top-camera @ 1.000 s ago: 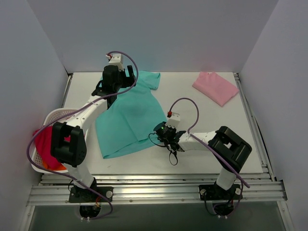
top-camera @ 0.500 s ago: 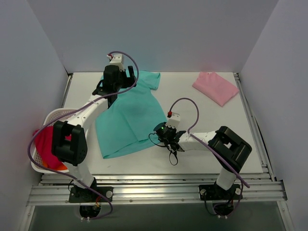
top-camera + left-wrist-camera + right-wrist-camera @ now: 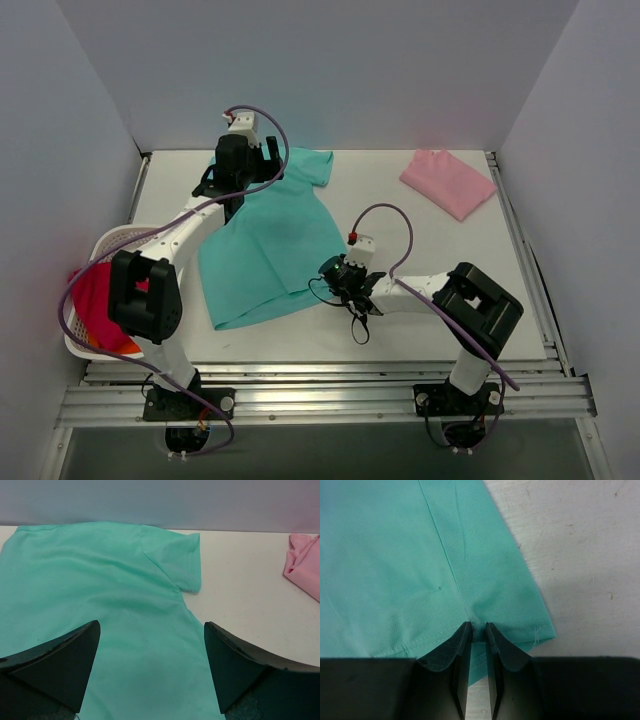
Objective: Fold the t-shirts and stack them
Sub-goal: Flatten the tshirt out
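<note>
Well to the left of the left pincer [image 3: 152, 665], and nearer the arm bases, stands a white lattice basket [image 3: 100, 245] with a red cloth [image 3: 95, 300] in it. The left pincer hangs above the far, shoulder end of the teal-green t-shirt [image 3: 270, 245]; its jaws are spread wide with nothing between them. The shirt lies flat on the table [image 3: 400, 330] beneath it, with one short sleeve [image 3: 175, 560] ahead and to its right.

The rest of the shirt runs from under the left pincer down to the right pincer [image 3: 478, 630]; that pincer sits at the shirt's near right corner, jaws drawn almost together on the hem, with the cloth puckered between the tips. Far beyond and to the right of the right pincer, well apart from the teal shirt, lies the pale pink t-shirt [image 3: 448, 182], already folded.

The bite looks shallow, right at the hem edge; a quick lift could let the thin fabric slip out. I cannot tell whether both layers are caught; if only the top one is, the shirt would likely peel open rather than fold. With the left pincer holding nothing, a pull from this one corner may drag the whole shirt askew; a wide-open descent there could bunch the shoulder.
</note>
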`<action>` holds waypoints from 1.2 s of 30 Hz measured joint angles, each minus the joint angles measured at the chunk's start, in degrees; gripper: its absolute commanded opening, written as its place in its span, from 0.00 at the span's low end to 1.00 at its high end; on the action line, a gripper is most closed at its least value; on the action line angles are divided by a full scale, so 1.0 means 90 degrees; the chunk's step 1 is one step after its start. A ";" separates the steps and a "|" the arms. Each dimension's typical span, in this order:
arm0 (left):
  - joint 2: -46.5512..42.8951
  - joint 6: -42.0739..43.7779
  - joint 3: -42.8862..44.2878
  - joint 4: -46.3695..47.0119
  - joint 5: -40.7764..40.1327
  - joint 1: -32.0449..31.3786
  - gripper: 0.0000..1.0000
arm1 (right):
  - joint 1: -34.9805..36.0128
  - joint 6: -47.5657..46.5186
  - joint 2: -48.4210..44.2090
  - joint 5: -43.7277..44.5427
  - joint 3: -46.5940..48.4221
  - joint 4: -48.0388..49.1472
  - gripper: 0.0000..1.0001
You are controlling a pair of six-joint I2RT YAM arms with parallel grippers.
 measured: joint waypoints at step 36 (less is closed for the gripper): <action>0.0848 0.0005 0.0845 -0.0279 0.0158 0.0000 0.94 | 0.0000 -0.0510 -0.0879 0.0454 0.0228 -0.1049 0.00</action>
